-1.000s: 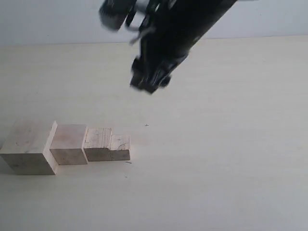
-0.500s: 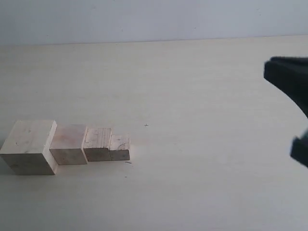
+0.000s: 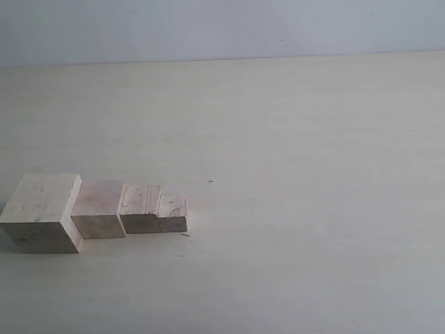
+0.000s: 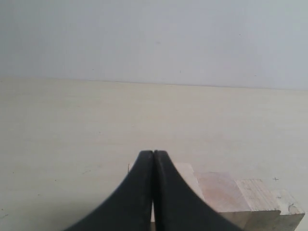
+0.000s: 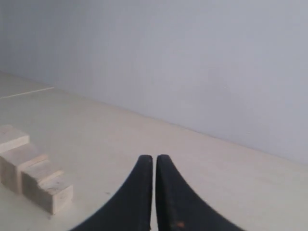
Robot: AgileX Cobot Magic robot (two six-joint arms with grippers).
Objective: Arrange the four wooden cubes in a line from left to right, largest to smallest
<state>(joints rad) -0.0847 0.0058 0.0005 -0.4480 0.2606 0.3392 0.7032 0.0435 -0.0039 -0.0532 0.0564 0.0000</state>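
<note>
Four pale wooden cubes stand touching in a row at the table's front left: the largest cube (image 3: 40, 211), the second cube (image 3: 99, 207), the third cube (image 3: 141, 207) and the smallest cube (image 3: 173, 212) at the right end. Neither arm shows in the exterior view. My left gripper (image 4: 153, 155) is shut with nothing in it; the largest cube (image 4: 188, 177) lies partly hidden behind its fingers. My right gripper (image 5: 154, 159) is shut and empty, well away from the row, whose smallest cube (image 5: 54, 192) is nearest to it.
The pale wooden table (image 3: 299, 174) runs back to a plain grey-white wall (image 3: 222, 28). A tiny dark speck (image 3: 210, 181) marks the tabletop to the right of the row.
The right arm has swung from above the table's middle to the right edge and then out of the exterior view. The cubes have not moved.
</note>
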